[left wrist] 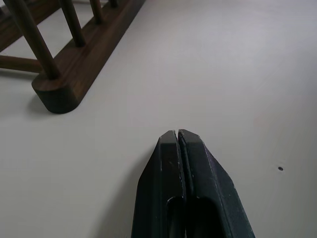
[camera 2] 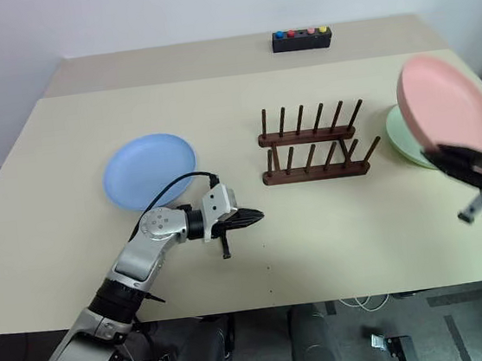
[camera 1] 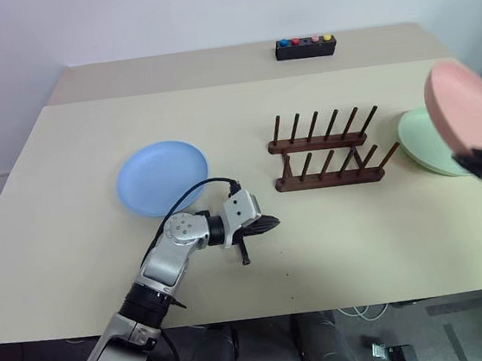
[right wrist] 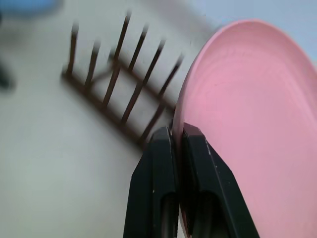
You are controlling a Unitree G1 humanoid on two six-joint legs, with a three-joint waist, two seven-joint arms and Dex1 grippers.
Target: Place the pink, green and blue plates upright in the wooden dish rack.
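A round salmon-pink plate (camera 2: pixel 445 100) is clamped by the right gripper (right wrist: pixel 177 134) above a beige tabletop (camera 1: pixel 70 209); the left gripper (left wrist: pixel 177 135) is closed, empty; no lettering is legible.

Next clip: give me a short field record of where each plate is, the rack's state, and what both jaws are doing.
pink plate: held at its rim by the right gripper, lifted, tilted
green plate: flat on table, right of rack
blue plate: flat on table, left of rack
wooden dish rack: no plates in it
left gripper: jaws shut, holding nothing, near rack's end
black button box: far edge of table
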